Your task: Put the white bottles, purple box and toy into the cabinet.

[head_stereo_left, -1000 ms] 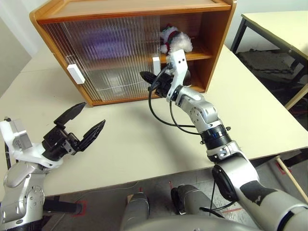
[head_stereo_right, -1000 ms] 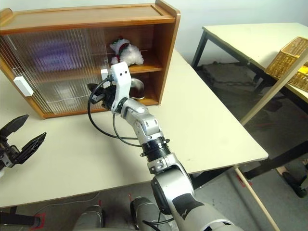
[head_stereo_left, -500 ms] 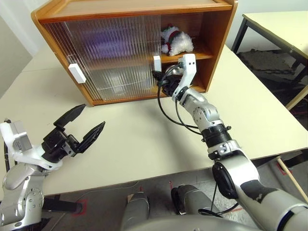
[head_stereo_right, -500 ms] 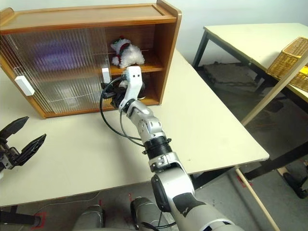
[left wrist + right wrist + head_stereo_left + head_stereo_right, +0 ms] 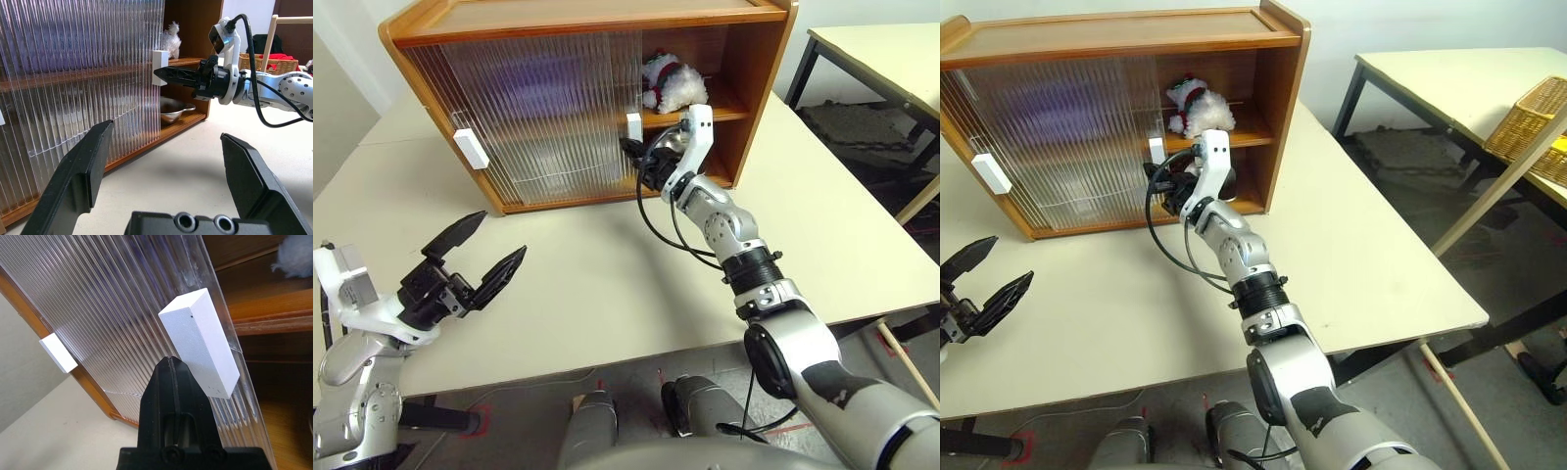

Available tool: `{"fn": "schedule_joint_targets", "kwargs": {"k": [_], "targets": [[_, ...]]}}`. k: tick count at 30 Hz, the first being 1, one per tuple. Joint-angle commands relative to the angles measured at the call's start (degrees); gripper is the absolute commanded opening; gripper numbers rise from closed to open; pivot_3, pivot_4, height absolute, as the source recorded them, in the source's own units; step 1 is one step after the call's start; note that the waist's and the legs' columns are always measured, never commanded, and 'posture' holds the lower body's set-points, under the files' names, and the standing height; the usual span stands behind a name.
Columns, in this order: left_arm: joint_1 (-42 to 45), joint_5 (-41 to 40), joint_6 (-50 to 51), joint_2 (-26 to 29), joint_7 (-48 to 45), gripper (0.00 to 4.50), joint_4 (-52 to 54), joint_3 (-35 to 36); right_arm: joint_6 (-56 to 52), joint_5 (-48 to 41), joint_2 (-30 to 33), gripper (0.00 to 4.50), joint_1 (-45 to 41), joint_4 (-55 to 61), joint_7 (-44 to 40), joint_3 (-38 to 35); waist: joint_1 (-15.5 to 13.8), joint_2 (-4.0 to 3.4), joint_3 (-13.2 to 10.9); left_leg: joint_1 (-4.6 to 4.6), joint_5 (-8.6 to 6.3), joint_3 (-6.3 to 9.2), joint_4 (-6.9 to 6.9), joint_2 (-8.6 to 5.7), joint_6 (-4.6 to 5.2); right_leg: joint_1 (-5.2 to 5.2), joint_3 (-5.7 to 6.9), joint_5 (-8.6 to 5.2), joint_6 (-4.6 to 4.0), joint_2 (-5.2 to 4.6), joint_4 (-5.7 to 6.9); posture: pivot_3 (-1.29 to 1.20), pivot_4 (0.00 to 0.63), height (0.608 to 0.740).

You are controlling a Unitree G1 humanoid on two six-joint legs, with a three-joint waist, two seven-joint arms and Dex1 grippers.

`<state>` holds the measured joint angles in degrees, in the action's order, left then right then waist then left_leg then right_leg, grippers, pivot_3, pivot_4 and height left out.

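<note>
a pale counter point(image 5: 607, 274) carries the wooden cabinet point(image 5: 578, 20) at its far side.

left eye view: one toy point(image 5: 671, 83) sits on the inner shelf in the open right bay, so that part looks done. two ribbed sliding doors cover the rest; a purple blur behind them may be the purple box, but i cannot tell, and the white bottles cannot be made out. the counter in front holds no task things, so little seems left beyond perhaps sliding a door. the left claw point(image 5: 475, 257) hovers over the counter, fingers wide apart and empty.

right eye view: the right claw point(image 5: 1157, 176) is at the inner door's edge.

left wrist view: one metal bowl point(image 5: 172, 108) lies on the cabinet floor; the right claw's tips point at one white handle point(image 5: 160, 67).

right wrist view: the right claw's fingers are pressed together, holding nothing, tip right by that handle; a second handle point(image 5: 57, 352) shows farther along. two handles in all.
</note>
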<state>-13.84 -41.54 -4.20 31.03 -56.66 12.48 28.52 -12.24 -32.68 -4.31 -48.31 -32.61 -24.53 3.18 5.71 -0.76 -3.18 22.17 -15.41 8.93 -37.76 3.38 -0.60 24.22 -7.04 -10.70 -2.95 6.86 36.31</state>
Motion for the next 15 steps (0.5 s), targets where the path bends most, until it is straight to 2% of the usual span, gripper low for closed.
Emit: {"fn": "schedule_joint_targets", "kwargs": {"k": [1,15], "targets": [[0.11,0.6,0.34,0.72,0.09,4.5,0.42,0.21,-0.29,-1.34,-11.1,0.01,-5.49,-0.31,0.12,-0.4,0.0,0.0,0.0,0.0,0.0,0.0,0.0,0.0,0.0,0.0,0.0,0.0,0.0,0.0,0.0,-0.1,0.057,0.74],[-0.18,0.63,-0.05,0.5,-0.1,4.5,0.28,0.32,4.95,0.99,-10.57,0.01,-10.13,-9.05,2.67,-1.18,-0.22,0.0,0.0,0.02,0.0,0.03,0.01,0.0,0.0,0.02,0.0,0.0,-0.01,-0.01,0.0,-0.1,0.057,0.74]]}}
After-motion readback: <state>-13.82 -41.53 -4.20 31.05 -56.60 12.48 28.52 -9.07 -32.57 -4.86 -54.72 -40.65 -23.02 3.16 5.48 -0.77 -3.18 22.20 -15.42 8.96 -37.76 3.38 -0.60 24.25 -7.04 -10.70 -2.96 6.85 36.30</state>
